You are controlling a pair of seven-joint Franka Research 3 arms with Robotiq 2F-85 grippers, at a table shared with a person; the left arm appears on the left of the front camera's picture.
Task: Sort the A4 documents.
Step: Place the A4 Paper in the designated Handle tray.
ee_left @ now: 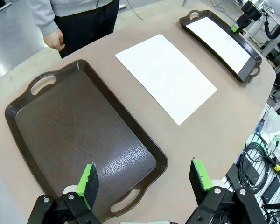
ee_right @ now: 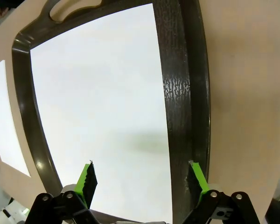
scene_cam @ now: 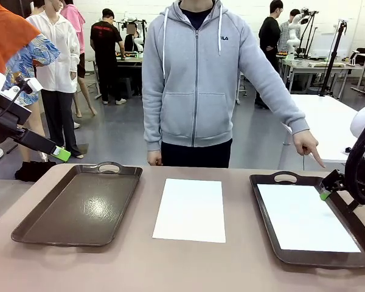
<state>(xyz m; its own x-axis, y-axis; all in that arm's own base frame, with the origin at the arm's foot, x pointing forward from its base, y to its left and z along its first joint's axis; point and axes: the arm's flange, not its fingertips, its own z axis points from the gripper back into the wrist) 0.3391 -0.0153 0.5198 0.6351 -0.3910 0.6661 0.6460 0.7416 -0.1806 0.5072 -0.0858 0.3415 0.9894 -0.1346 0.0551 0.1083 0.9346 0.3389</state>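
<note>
Both pairs of jaws stand spread and empty, the left gripper (ee_left: 144, 177) near the dark brown handled tray (scene_cam: 79, 207) at 10 o'clock, the right gripper (ee_right: 142, 179) over the matching tray (scene_cam: 264, 207) at 2 o'clock, where one thin white A4 paper sheet (scene_cam: 306, 218) lies. A second white sheet (scene_cam: 190, 210) lies on the tabletop (scene_cam: 243, 261) at 12 o'clock; light and floppy, it probably wants an edge pinch.

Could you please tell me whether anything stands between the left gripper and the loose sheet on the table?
Only the empty tray lies flat between the left gripper and the sheet; its rim is low, so the open jaws could probably pass over it.
</note>
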